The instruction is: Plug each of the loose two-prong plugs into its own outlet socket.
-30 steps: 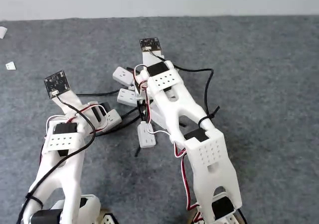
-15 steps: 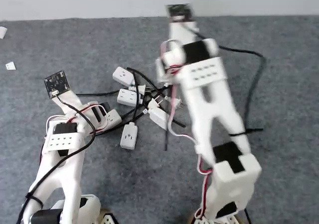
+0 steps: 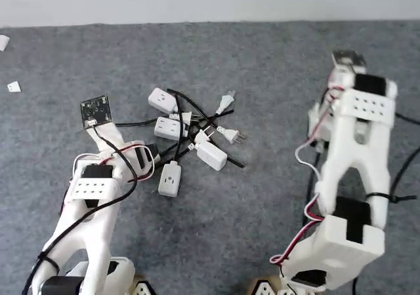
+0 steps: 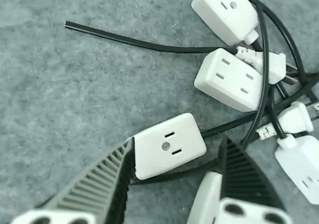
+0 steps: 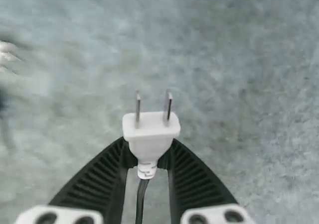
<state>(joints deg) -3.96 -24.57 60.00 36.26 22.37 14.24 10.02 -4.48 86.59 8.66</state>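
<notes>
A tangle of white outlet sockets (image 3: 169, 128) and black cords lies mid-table, with loose two-prong plugs (image 3: 231, 135) on its right side. My left gripper (image 4: 177, 144) is open, low over the pile's left side. Its fingers straddle one white socket (image 4: 169, 145), which touches one finger. The high view shows the same gripper (image 3: 149, 156) under the left arm. My right gripper (image 5: 149, 147) is shut on a white two-prong plug (image 5: 151, 127), prongs pointing away over bare carpet. The right arm (image 3: 357, 131) stands far to the right of the pile.
Further sockets (image 4: 234, 77) and plugs (image 4: 294, 118) crowd just beyond the left gripper. A bare black cord end (image 4: 67, 24) lies on the carpet. Small white scraps (image 3: 13, 86) sit at the far left. Open grey carpet (image 3: 262, 203) separates the two arms.
The right arm lifted off the pile and swung far right, taking a plug along. One socket shifted left and the cords rearranged. The left arm edged slightly right.
</notes>
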